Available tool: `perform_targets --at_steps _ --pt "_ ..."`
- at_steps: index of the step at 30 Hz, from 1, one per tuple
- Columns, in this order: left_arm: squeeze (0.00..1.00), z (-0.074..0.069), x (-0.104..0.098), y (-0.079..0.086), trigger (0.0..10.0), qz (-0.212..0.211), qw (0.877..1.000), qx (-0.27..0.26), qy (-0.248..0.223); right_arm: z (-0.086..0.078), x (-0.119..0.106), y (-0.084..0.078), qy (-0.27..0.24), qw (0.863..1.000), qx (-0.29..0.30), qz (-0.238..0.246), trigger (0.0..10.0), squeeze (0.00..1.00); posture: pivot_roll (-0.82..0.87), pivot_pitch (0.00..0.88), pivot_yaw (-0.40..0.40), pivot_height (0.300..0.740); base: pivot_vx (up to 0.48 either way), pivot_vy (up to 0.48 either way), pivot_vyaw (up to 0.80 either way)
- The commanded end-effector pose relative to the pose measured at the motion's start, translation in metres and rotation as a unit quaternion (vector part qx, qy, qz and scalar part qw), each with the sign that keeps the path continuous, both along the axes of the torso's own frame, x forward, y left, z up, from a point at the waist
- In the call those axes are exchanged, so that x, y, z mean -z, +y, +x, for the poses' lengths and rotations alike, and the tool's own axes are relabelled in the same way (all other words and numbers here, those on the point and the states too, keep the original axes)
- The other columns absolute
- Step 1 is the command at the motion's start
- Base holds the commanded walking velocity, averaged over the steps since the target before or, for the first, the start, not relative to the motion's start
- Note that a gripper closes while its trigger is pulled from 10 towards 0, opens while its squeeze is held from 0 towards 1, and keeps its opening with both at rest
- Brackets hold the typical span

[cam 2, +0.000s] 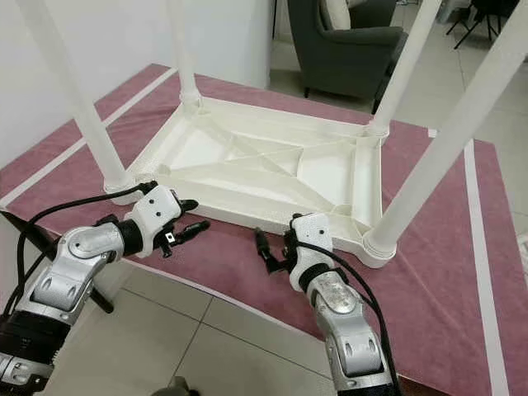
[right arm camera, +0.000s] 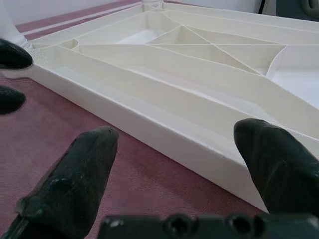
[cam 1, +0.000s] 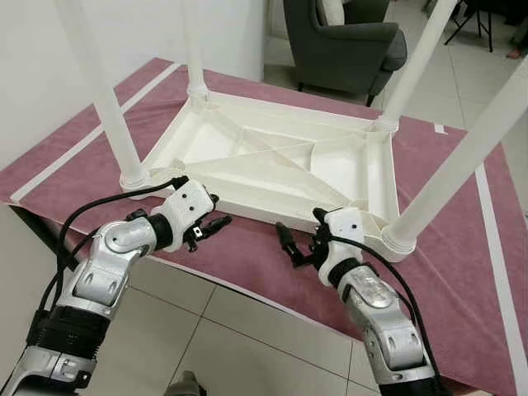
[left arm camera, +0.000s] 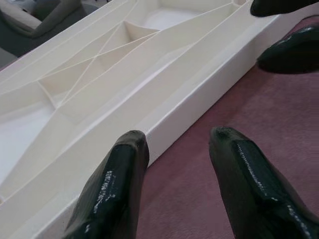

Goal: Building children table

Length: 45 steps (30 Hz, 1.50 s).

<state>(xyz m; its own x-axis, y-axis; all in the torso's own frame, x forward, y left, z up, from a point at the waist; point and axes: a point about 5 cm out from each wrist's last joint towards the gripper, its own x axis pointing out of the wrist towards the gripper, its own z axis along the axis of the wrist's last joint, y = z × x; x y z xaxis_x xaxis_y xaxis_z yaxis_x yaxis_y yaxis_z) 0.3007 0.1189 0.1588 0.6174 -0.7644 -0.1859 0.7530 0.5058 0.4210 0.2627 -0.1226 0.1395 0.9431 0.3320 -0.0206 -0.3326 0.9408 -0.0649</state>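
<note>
Upturned white table (cam 1: 280, 161) with 4 legs lies on the maroon surface (cam 1: 247, 256); left gripper (cam 1: 213, 224) at 8 o'clock, right gripper (cam 1: 294, 245) at 6, jaws open, empty.

Bright even indoor light, no harsh glare. Head views sharp, no motion blur. White table (cam 1: 272, 161) close to blown out, ribs still readable, soft shadows in its hollows. Table legs (cam 1: 103, 91) splay outward toward frame edges, wide-lens stretch. Wrist views softer: black fingers (left arm camera: 112, 191) up close blurry, faint sheen on them. Pink cloth (right arm camera: 75, 124) grainy, armchair (cam 1: 346, 41) darker in background.
</note>
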Motion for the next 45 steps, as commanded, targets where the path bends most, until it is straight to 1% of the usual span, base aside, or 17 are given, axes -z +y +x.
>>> perform_targets --at_steps 1,9,14,17,19,24,26,28,29,30,32,33,34,36,38,42,45 --pt "0.0 0.009 -0.001 0.003 10.0 -0.037 0.992 -0.112 -0.034 -0.002 -0.003 0.005 -0.008 1.0 -0.006 0.015 10.0 0.0 0.12 0.001 -0.008 0.74 0.0 0.0 0.0" --pt "0.0 0.01 -0.004 -0.013 10.0 -0.06 0.987 -0.137 -0.051 -0.006 0.002 0.002 -0.009 0.999 0.018 0.025 10.0 0.0 0.11 0.0 -0.004 0.74 0.0 0.0 0.0" --pt "0.0 0.002 0.007 -0.018 10.0 -0.079 0.986 -0.143 -0.017 -0.013 0.001 -0.005 -0.025 0.996 0.068 0.043 10.0 0.0 0.09 0.0 0.0 0.74 0.0 0.0 0.0" --pt "0.0 0.001 0.009 -0.018 10.0 -0.097 0.984 -0.152 -0.005 -0.016 0.0 -0.009 -0.036 0.994 0.093 0.037 10.0 0.0 0.08 0.0 -0.001 0.74 0.0 0.0 0.0" --pt "0.0 0.002 0.013 -0.012 10.0 -0.127 0.976 -0.176 0.007 -0.022 -0.003 -0.018 -0.056 0.991 0.124 0.018 10.0 0.0 0.08 0.0 -0.002 0.74 0.0 0.0 0.0" --pt "0.0 0.007 0.017 -0.004 10.0 -0.122 0.97 -0.209 -0.016 -0.03 0.007 -0.026 -0.036 0.991 0.128 0.014 10.0 0.0 0.07 0.0 -0.009 0.74 0.0 0.0 0.0" --pt "0.0 0.013 0.017 0.0 10.0 -0.125 0.964 -0.235 -0.021 -0.029 0.013 -0.04 -0.018 0.984 0.168 0.046 10.0 0.0 0.07 0.0 -0.01 0.74 0.0 0.0 0.0" --pt "0.0 0.013 0.017 0.0 10.0 -0.125 0.964 -0.235 -0.021 -0.029 0.013 -0.04 -0.018 0.984 0.168 0.046 10.0 0.0 0.07 0.0 -0.01 0.74 0.0 0.0 0.0" --pt "0.0 0.014 0.017 -0.001 10.0 -0.124 0.963 -0.238 -0.023 -0.025 0.01 -0.047 -0.017 0.978 0.191 0.076 10.0 0.0 0.07 0.0 -0.009 0.74 0.0 0.0 0.0" --pt "0.0 0.014 0.017 -0.001 10.0 -0.124 0.963 -0.238 -0.023 -0.025 0.01 -0.047 -0.017 0.978 0.191 0.076 10.0 0.0 0.07 0.0 -0.009 0.74 0.0 0.0 0.0" --pt "0.0 0.013 0.017 -0.006 10.0 -0.116 0.967 -0.227 -0.025 -0.017 0.001 -0.056 -0.022 0.965 0.222 0.142 10.0 0.0 0.07 0.0 -0.01 0.74 0.0 0.0 0.0" --pt "0.0 0.013 0.017 -0.006 10.0 -0.116 0.967 -0.227 -0.025 -0.017 0.001 -0.056 -0.022 0.965 0.222 0.142 10.0 0.0 0.07 0.0 -0.01 0.74 0.0 0.0 0.0" --pt "0.0 0.013 0.018 -0.008 10.0 -0.113 0.968 -0.223 -0.027 -0.017 -0.002 -0.058 -0.021 0.958 0.228 0.174 10.0 0.0 0.07 0.0 -0.011 0.74 0.0 0.0 0.0" --pt "0.0 0.013 0.018 -0.008 10.0 -0.113 0.968 -0.223 -0.027 -0.017 -0.002 -0.058 -0.021 0.958 0.228 0.174 10.0 0.0 0.07 0.0 -0.011 0.74 0.0 0.0 0.0" --pt "0.0 0.013 0.017 -0.01 10.0 -0.112 0.969 -0.219 -0.03 -0.031 0.004 -0.056 0.004 0.949 0.213 0.231 10.0 0.0 0.07 0.0 -0.013 0.74 0.0 0.0 0.0" --pt "0.0 0.014 0.016 -0.011 10.0 -0.112 0.969 -0.218 -0.032 -0.037 0.007 -0.054 0.013 0.946 0.207 0.248 10.0 0.0 0.07 0.0 -0.013 0.74 0.0 0.0 0.0" --pt "0.0 0.015 0.012 -0.013 10.0 -0.113 0.97 -0.212 -0.041 -0.046 0.01 -0.052 0.03 0.935 0.195 0.296 10.0 0.0 0.07 0.0 -0.006 0.74 0.0 0.0 0.0"
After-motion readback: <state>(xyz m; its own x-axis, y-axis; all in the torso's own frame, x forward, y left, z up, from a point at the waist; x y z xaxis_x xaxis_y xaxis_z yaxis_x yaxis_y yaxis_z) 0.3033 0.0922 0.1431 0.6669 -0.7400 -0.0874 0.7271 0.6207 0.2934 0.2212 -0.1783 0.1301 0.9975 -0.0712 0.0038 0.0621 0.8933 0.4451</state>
